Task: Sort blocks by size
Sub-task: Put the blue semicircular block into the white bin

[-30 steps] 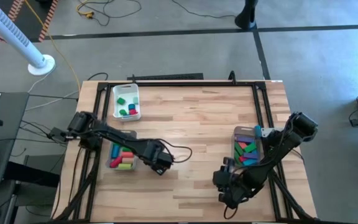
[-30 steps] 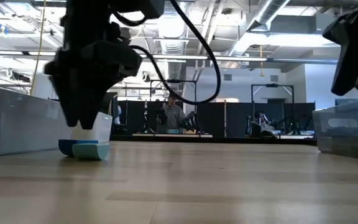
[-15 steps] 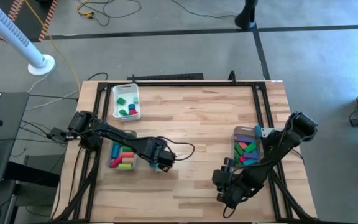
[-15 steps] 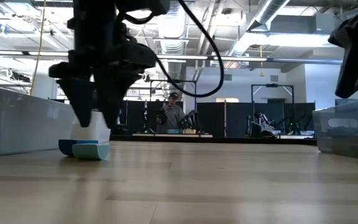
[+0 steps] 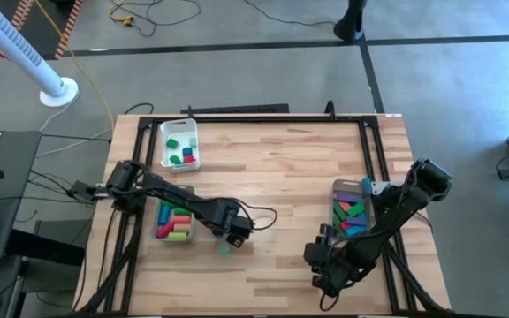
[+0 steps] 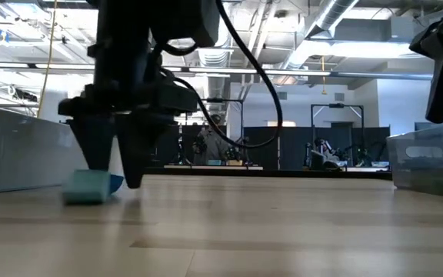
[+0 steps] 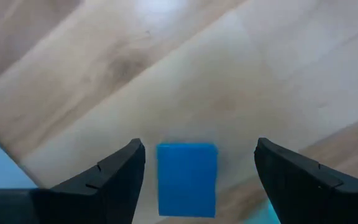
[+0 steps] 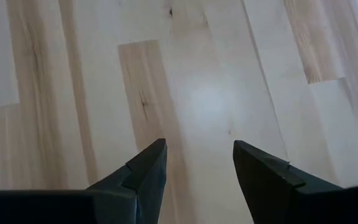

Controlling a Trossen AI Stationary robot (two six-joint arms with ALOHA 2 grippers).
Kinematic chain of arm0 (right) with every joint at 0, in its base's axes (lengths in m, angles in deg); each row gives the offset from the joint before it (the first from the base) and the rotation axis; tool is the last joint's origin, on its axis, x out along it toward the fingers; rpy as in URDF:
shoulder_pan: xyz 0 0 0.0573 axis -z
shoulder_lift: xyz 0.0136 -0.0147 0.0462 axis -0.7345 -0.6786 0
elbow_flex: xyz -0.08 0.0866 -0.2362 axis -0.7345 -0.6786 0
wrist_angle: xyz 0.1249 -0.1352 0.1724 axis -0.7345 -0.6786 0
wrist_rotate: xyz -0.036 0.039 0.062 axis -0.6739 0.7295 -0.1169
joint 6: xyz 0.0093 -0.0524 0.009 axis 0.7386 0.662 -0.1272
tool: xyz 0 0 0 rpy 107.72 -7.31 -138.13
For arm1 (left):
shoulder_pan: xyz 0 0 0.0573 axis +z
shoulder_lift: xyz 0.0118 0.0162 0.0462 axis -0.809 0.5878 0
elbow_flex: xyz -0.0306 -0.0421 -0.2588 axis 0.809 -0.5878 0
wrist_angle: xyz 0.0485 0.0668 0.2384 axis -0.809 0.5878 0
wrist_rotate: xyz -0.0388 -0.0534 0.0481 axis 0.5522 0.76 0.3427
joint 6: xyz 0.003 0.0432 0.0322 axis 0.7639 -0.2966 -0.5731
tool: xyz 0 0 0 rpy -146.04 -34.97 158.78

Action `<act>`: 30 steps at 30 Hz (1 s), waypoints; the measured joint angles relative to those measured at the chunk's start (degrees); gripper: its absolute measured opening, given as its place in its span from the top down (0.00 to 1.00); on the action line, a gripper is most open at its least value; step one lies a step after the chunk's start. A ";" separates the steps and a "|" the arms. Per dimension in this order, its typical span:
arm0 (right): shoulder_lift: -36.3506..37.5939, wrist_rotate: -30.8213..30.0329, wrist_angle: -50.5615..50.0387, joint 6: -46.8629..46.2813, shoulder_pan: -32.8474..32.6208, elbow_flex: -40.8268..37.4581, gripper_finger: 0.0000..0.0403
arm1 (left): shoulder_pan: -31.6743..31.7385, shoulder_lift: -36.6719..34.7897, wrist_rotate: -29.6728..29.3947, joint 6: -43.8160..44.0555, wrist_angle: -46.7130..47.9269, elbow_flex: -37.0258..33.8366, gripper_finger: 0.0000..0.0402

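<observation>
My left gripper (image 7: 197, 146) points straight down, open, just above the wood beside the left bin. A small blue block (image 7: 186, 179) lies flat on the table between its two fingers, with a gap on each side. A teal block (image 5: 225, 248) lies on the table just to the near side of that gripper; in the low view the teal block (image 6: 89, 187) sits in front of one finger, and I cannot tell whether they touch. My right gripper (image 8: 199, 146) hangs open over bare wood near the front right.
A clear bin (image 5: 173, 223) of coloured blocks stands just left of my left gripper. A white tray (image 5: 179, 146) with a few blocks is at the far left. Another clear bin (image 5: 352, 212) with blocks is at the right, next to my right arm.
My left gripper has opened wider and come down toward the table, rolling a little about its own axis. The teal block, before under the gripper, now lies just to the near side of it.
</observation>
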 joint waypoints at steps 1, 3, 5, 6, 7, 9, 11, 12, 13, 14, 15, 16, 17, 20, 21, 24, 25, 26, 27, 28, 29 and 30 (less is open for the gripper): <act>0.00 0.00 -0.05 0.03 0.00 0.00 0.47 | -0.09 0.00 -0.01 0.00 -0.03 0.00 0.28; 0.00 0.00 -0.07 0.04 0.00 0.00 0.47 | -0.12 -0.13 -0.14 0.41 0.11 0.00 0.28; 0.00 -0.02 -0.25 0.06 0.00 0.00 0.47 | -0.17 -0.08 0.00 0.39 0.14 0.00 0.28; 0.00 -0.04 -0.34 0.11 0.00 0.00 0.47 | -0.25 -0.06 0.03 0.06 0.32 0.00 0.28; 0.00 -0.04 -0.42 0.14 0.00 0.00 0.47 | -0.25 -0.06 0.09 -0.11 0.53 0.00 0.28; 0.00 -0.13 -0.63 0.19 0.00 0.00 0.47 | -0.11 -0.08 0.08 -0.62 0.94 -0.08 0.28; 0.00 -0.18 -0.77 0.19 0.00 0.00 0.47 | 0.26 -0.07 0.97 -0.67 -0.04 -1.09 0.28; 0.00 -0.20 -0.88 0.19 0.00 0.00 0.47 | 0.28 -0.07 1.99 -0.69 -0.46 -1.73 0.28; 0.00 -0.20 -0.98 0.19 0.00 0.00 0.47 | 0.34 -0.07 3.13 -0.64 -0.66 -2.48 0.28; 0.00 -0.20 -1.17 0.19 0.00 0.00 0.47 | 0.33 -0.20 3.87 -0.63 -1.27 -3.18 0.28; 0.00 -0.20 -1.31 0.19 0.00 0.00 0.47 | 0.20 -0.35 4.45 -0.59 -2.16 -3.96 0.28; 0.00 -0.20 -1.38 0.19 0.00 0.00 0.47 | -0.06 -0.43 4.87 -0.57 -3.08 -4.65 0.28; 0.00 -0.20 -1.40 0.19 0.00 0.00 0.47 | -0.35 -0.47 4.97 -0.59 -4.10 -5.15 0.28; 0.00 -0.29 -1.40 0.19 0.22 0.00 0.47 | -0.65 -0.46 5.08 -0.64 -5.26 -5.47 0.31; 0.00 -0.38 -1.40 0.19 0.26 0.00 0.47 | -0.65 -0.43 5.18 -0.75 -5.47 -5.49 0.34; 0.00 -0.63 -1.40 0.21 0.55 0.00 0.47 | -0.68 -0.37 5.57 -1.68 -5.76 -5.51 0.43; 0.00 -0.66 -1.40 0.21 0.65 0.00 0.47 | -0.71 -0.35 5.68 -2.18 -5.80 -5.53 0.47; 0.00 -0.65 -1.40 0.21 0.63 0.00 0.47 | -0.75 -0.31 5.98 -2.63 -5.76 -5.53 0.50; 0.00 -0.66 -1.39 0.21 0.63 0.00 0.47 | -0.76 -0.28 6.41 -3.15 -5.74 -5.53 0.54; 0.00 -0.66 -1.37 0.21 0.66 0.00 0.47 | -0.76 -0.27 6.75 -3.62 -5.70 -5.55 0.58; 0.00 -0.68 -1.31 0.21 0.66 0.00 0.47 | -0.79 -0.26 6.99 -4.07 -5.66 -5.57 0.61; 0.00 -0.68 -1.16 0.21 0.66 0.00 0.47 | -0.81 -0.26 7.10 -4.63 -5.62 -5.57 0.65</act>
